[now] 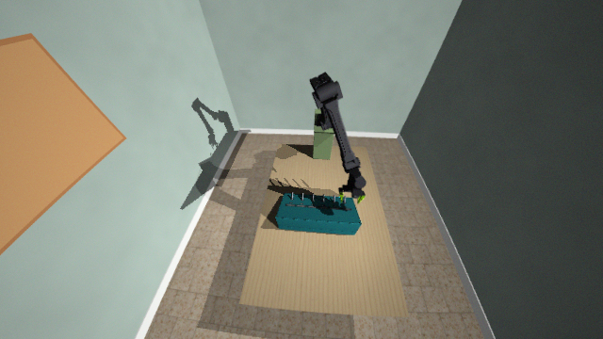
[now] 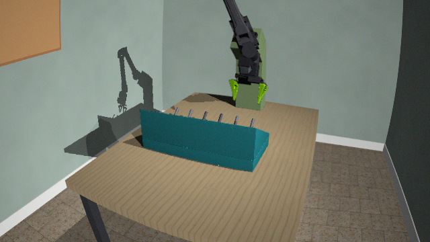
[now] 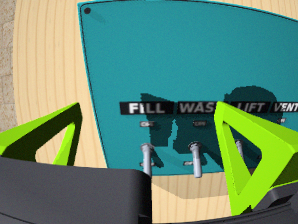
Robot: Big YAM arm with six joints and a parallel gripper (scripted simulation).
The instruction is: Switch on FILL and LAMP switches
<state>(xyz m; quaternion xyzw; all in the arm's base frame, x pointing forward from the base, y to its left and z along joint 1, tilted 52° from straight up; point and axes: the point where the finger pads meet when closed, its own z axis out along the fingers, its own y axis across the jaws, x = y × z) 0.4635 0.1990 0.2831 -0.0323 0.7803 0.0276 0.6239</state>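
Note:
The teal console (image 1: 317, 217) stands on the wooden table, its sloped face turned toward the arm's base; it also shows in the exterior view (image 2: 205, 141). Six grey levers stick up in a row along its top. My gripper (image 1: 351, 199) (image 2: 247, 100) is open and empty, hovering just above the right end of the row. In the wrist view the green fingers straddle the FILL lever (image 3: 147, 157) and the WASH lever (image 3: 194, 159). Both levers lean toward the camera. The WASH label is partly hidden by the right finger. The LAMP switch is out of the wrist view.
A green pedestal (image 2: 250, 72) carrying the arm's base stands at the table's far edge behind the console. The table's right edge (image 2: 309, 161) lies close to the console's right end. Walls stand on the left and the far side.

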